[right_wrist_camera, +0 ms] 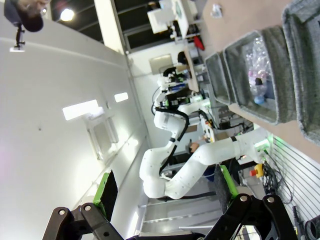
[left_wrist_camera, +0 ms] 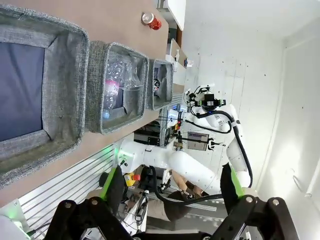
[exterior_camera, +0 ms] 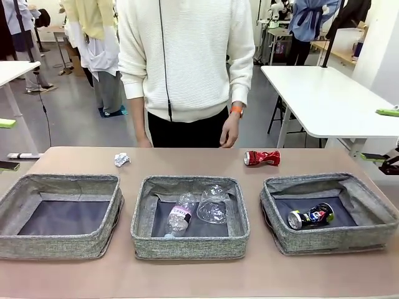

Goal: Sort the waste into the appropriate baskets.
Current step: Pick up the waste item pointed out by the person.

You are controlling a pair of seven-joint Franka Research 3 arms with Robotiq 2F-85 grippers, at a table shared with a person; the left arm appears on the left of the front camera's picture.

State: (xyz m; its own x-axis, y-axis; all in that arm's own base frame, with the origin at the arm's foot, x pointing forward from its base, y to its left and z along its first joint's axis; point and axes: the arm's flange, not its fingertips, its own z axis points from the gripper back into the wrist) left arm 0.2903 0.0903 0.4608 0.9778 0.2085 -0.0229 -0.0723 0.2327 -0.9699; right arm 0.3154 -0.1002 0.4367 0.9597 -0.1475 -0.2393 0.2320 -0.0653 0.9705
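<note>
Three grey woven baskets stand in a row: the left one (exterior_camera: 62,242) holds nothing, the middle one (exterior_camera: 190,246) holds a clear plastic bottle (exterior_camera: 179,215) and a clear cup (exterior_camera: 214,204), and the right one (exterior_camera: 330,240) holds a dark blue-silver can (exterior_camera: 310,217). Behind them on the table lie a crushed red can (exterior_camera: 262,158) and a white paper ball (exterior_camera: 121,160). My left gripper (left_wrist_camera: 172,187) is open and off the table's left end, nothing between its fingers. My right gripper (right_wrist_camera: 165,192) is open and equally bare off the right end.
A person in a white sweater stands at the far side, one hand (exterior_camera: 230,131) hanging just above the table edge near the red can. Bare tabletop (exterior_camera: 199,274) runs in front of the baskets. From the left wrist, the red can (left_wrist_camera: 151,21) lies beyond the basket row.
</note>
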